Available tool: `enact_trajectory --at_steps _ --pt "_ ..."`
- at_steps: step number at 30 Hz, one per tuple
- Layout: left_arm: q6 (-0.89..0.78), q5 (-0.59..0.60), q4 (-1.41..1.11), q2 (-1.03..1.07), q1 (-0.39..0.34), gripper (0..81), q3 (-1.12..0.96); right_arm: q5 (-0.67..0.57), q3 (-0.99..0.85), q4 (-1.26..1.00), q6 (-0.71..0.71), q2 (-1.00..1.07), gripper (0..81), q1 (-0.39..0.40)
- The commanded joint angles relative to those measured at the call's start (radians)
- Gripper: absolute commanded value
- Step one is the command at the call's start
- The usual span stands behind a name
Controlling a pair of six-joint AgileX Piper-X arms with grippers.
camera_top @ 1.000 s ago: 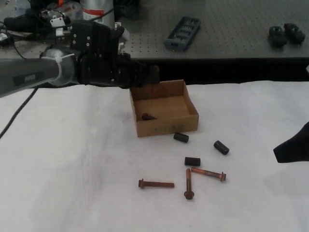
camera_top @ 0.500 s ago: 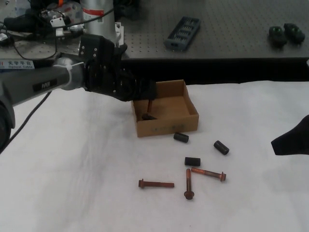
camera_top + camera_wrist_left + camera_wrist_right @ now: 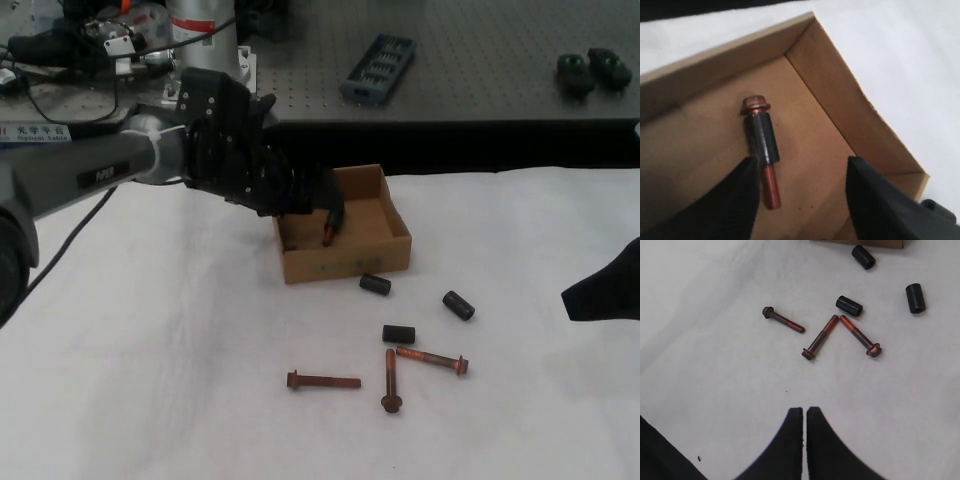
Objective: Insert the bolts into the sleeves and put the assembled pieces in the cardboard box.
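The cardboard box stands on the white cloth. My left gripper hangs inside it, open. In the left wrist view its fingers flank an assembled piece, a copper bolt in a black sleeve, lying flat on the box floor. Three loose bolts and three black sleeves lie in front of the box. My right gripper is shut and empty, above the cloth short of the bolts and sleeves. It is the dark shape at the right edge.
A black perforated bench behind the cloth carries a blue rack, two dark green parts and cables with equipment at the far left. Bare white cloth spreads to the left and front of the loose parts.
My left arm has swung right and down from the box's back left corner into the box. The right arm has barely moved.
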Motion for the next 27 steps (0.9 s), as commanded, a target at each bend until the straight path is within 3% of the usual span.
enact_trajectory --at_steps 1,3,6,17,27 --pt "0.011 0.008 0.096 -0.055 -0.005 34.0 -0.008 -0.005 0.0 0.03 -0.009 -0.012 2.7 -0.007" --pt "0.04 0.008 0.175 -0.095 -0.005 25.0 -0.008 -0.005 0.0 0.046 -0.009 -0.012 2.7 -0.007" --pt "0.17 0.008 0.309 -0.156 -0.003 0.8 -0.005 -0.005 0.0 0.057 -0.009 -0.012 2.7 -0.007" --pt "0.402 -0.114 0.749 -0.354 0.01 0.7 0.008 0.035 0.005 0.133 -0.034 -0.043 2.7 -0.004" --pt "0.383 -0.134 0.713 -0.753 0.008 0.7 0.49 0.075 0.062 0.14 -0.034 -0.158 2.7 -0.004"
